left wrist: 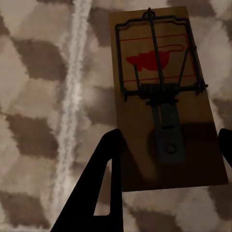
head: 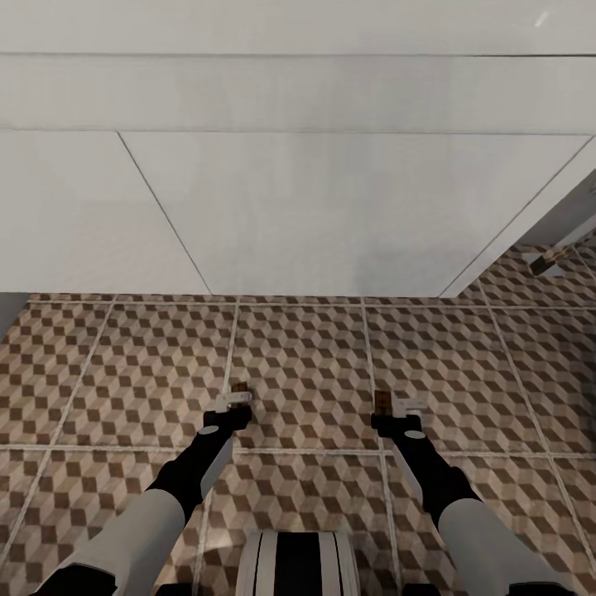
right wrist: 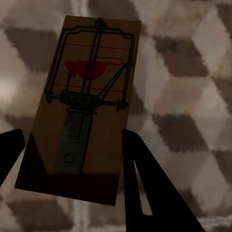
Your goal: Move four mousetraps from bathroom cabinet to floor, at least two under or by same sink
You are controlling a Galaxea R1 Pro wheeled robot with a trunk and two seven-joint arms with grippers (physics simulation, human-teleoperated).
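Bathroom floor [head: 306, 364] open ahead of both arms, tiles bare up to white sink [head: 331, 215] front. Sink's boxy body blocks forward path above floor, spanning most of width. Gap at far right past sink's corner; small brown object [head: 546, 263] lies there, too small to identify. Left gripper [head: 236, 403] and right gripper [head: 396, 406] well apart, free floor between. Each gripper's fingers flank a mousetrap [left wrist: 162, 96] [right wrist: 84, 106].

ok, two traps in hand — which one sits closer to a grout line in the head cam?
The mousetrap in the right gripper: that trap sits almost on a grout line of the bathroom floor. The left gripper holds its trap just off the nearest line.
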